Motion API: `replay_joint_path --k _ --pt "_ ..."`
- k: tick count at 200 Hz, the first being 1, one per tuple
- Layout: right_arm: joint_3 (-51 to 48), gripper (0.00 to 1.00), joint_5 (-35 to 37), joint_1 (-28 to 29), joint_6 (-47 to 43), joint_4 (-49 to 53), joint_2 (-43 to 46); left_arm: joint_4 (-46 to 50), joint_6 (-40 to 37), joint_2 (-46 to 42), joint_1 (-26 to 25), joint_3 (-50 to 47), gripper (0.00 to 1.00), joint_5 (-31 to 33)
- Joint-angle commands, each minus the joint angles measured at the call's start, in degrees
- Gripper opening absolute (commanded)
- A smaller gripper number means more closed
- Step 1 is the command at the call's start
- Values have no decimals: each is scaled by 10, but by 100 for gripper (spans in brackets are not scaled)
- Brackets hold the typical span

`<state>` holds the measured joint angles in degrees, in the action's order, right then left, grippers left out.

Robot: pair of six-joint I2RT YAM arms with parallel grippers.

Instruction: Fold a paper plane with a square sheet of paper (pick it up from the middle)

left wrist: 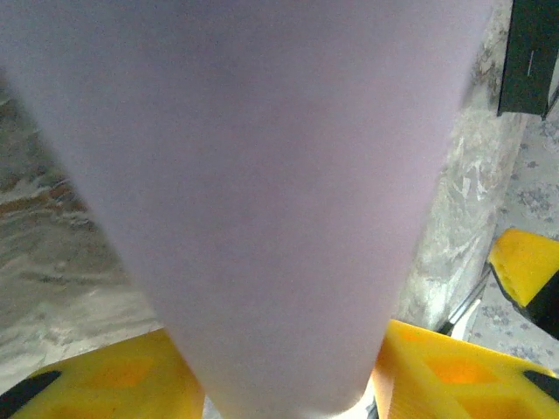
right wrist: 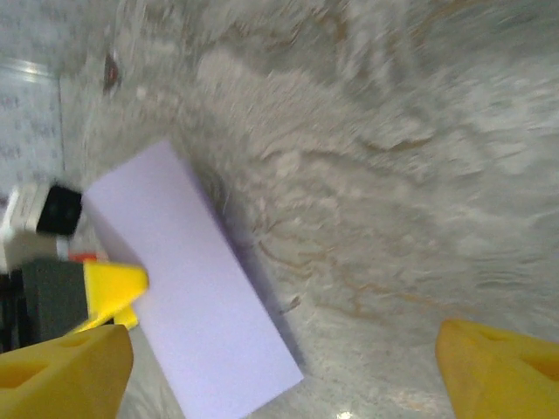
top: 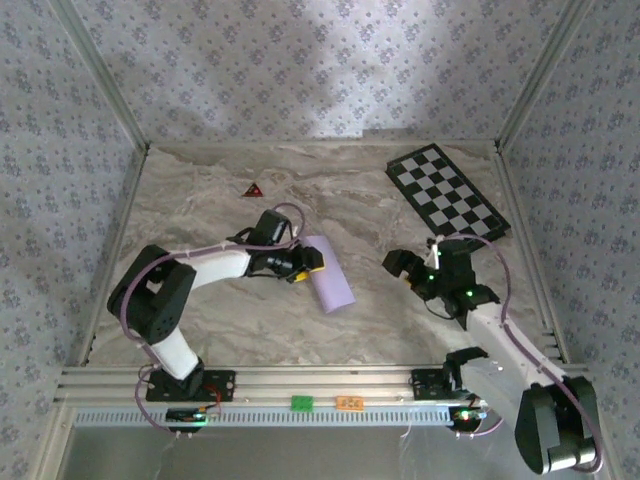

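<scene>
"Two grippers. How did each stand?"

"Left gripper (top: 306,262) was part open at the left edge of the folded paper (top: 331,286), mid-frame on the table (top: 230,320). Right gripper (top: 413,262) gaped wide, right of centre, well apart from it."

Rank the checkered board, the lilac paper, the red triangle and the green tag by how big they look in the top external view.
1. checkered board
2. lilac paper, folded into a narrow strip
3. red triangle and green tag: both tiny and they look about alike, so I won't rank them.
</scene>
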<state>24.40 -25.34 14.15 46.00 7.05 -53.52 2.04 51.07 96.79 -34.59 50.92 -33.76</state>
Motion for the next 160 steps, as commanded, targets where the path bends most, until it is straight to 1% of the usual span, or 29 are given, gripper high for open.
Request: replay_joint_path --k 1,20,31,39,54,63,70,77,93,112,129,140,160 --pt "42 87 -31 33 -56 -2 -42 62 -60 26 2 55 52 -59" --pt "62 84 -23 62 -69 -2 -88 112 -88 56 4 85 51 -64" --pt "69 78 -24 76 -74 -10 -113 119 -97 72 4 94 52 -80" --pt "75 74 -25 86 -76 -13 -131 130 -102 80 4 104 52 -79" --pt "89 62 -46 101 -88 -24 -164 143 -113 89 5 112 52 -77" --pt "103 58 -50 110 -95 -14 -183 169 -125 99 5 127 52 -73" --pt "113 54 -44 116 -95 -4 -196 198 -138 106 6 140 52 -57" --pt "120 53 -39 122 -119 2 -207 220 -145 109 5 151 52 -33" --pt "133 48 -34 132 -126 5 -231 234 -148 110 7 161 54 -3" --pt "142 48 -38 140 -126 -4 -253 249 -147 103 6 169 58 44" --pt "151 48 -39 144 -129 -7 -269 269 -147 93 -1 176 61 108" --pt "156 47 -42 146 -130 -8 -280 272 -145 86 -5 176 66 129" --pt "168 43 -51 151 -134 -8 -299 267 -137 74 -7 167 69 150"
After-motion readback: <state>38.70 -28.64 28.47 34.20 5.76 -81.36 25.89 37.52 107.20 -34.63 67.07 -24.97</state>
